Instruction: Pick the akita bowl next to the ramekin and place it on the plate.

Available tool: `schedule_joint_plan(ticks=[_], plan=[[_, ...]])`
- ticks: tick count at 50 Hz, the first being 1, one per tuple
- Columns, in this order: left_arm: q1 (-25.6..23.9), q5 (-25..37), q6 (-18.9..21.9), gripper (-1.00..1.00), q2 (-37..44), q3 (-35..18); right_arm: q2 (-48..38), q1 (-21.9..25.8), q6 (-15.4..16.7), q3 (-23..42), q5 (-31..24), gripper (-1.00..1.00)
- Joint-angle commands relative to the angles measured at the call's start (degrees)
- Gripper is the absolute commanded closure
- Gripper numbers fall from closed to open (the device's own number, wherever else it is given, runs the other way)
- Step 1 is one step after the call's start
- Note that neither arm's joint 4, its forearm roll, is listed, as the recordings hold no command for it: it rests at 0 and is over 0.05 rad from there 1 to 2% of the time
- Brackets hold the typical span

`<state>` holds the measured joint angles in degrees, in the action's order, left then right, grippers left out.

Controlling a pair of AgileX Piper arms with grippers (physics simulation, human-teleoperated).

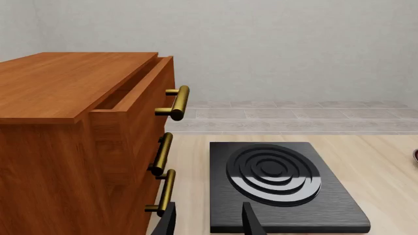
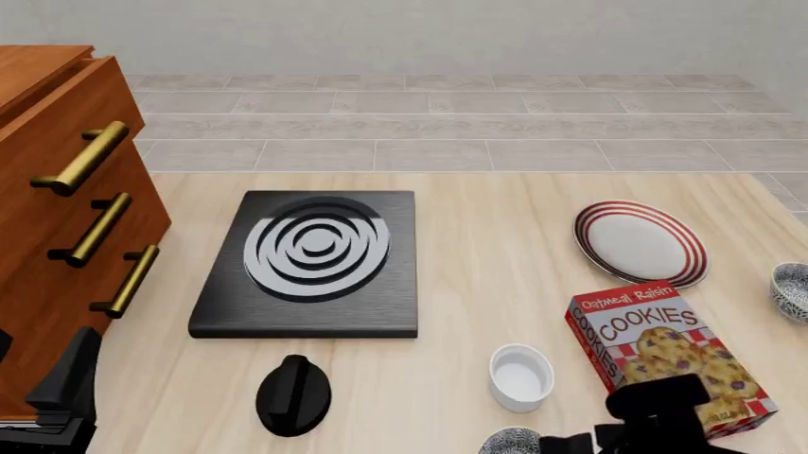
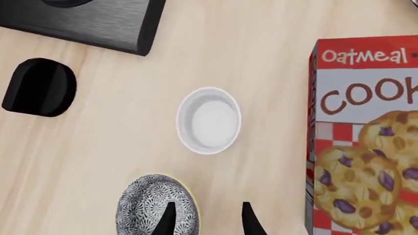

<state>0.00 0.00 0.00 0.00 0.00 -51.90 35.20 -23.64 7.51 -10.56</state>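
The akita bowl, speckled grey and white, sits on the table close to the white ramekin. In the front view only the akita bowl's rim shows at the bottom edge, just nearer than the ramekin. My right gripper is open; one finger overlaps the bowl's rim and the other is over bare table beside it. The red-striped plate lies at the far right. My left gripper is open and holds nothing, low beside the cabinet and near the stove's front edge.
A wooden cabinet with brass handles stands at the left, its top drawer slightly open. A black stove plate lies mid-table with a black knob in front. A cookie box lies between ramekin and plate. A second speckled bowl sits at the right edge.
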Motion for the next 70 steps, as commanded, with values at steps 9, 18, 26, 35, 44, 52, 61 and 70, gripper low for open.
schedule_joint_plan(ticks=[9,18,26,35,44,52,61,70], plan=[[0.0,0.0,0.0,-1.0,0.0,0.0,-4.7,0.8,-0.9,-2.1,5.9,-1.0],[0.0,0.0,0.0,-1.0,0.0,0.0,-7.6,0.9,-1.1,-3.1,9.2,-1.0],[0.0,0.0,0.0,-1.0,0.0,0.0,-9.2,1.0,-1.4,-3.6,11.0,-1.0],[0.0,0.0,0.0,-1.0,0.0,0.0,-10.5,1.0,-1.6,-4.7,13.2,-1.0],[0.0,0.0,0.0,-1.0,0.0,0.0,-13.9,1.0,-2.0,-6.0,17.2,-1.0],[0.0,0.0,0.0,-1.0,0.0,0.0,-13.1,2.4,-2.9,-6.5,17.6,1.0],[0.0,0.0,0.0,-1.0,0.0,0.0,-9.7,3.9,-3.0,-4.9,13.6,1.0],[0.0,0.0,0.0,-1.0,0.0,0.0,-0.3,1.8,1.7,0.7,2.4,1.0]])
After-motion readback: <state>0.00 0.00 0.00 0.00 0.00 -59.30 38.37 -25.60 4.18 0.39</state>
